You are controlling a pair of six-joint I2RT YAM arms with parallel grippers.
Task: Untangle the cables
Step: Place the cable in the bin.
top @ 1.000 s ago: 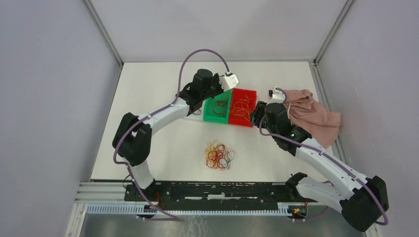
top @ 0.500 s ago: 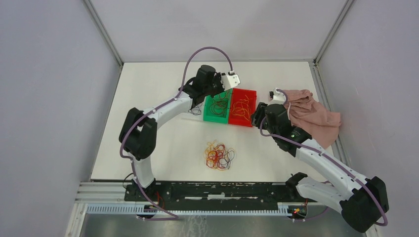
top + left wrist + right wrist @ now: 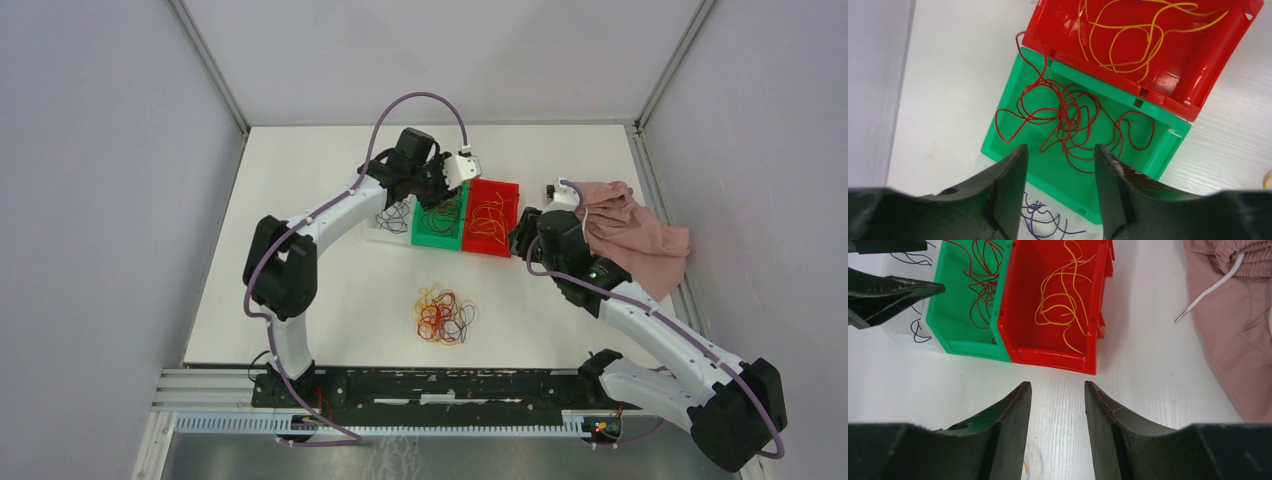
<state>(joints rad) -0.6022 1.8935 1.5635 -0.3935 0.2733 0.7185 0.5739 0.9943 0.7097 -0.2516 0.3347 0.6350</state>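
1. Cables, the dark purple ones, lie in the clear bin at the left end of the row. The top view now shows this bin uncovered; a second ago the left arm hid it.
2. The left gripper now hangs over the green bin, jaws spread and empty. The red cables lie loose below it, one strand hooked over the rim.
3. The mixed clump sits on the table, nearer the arm bases than the bins, unchanged. Sorting is probably only partly done, and the freed left arm can likely go back for more.
4. The red bin holds the yellow cables.
5. The right gripper has not moved. It hovers just in front of the red bin, jaws parted and holding nothing.
6. The pink cloth lies furthest right.
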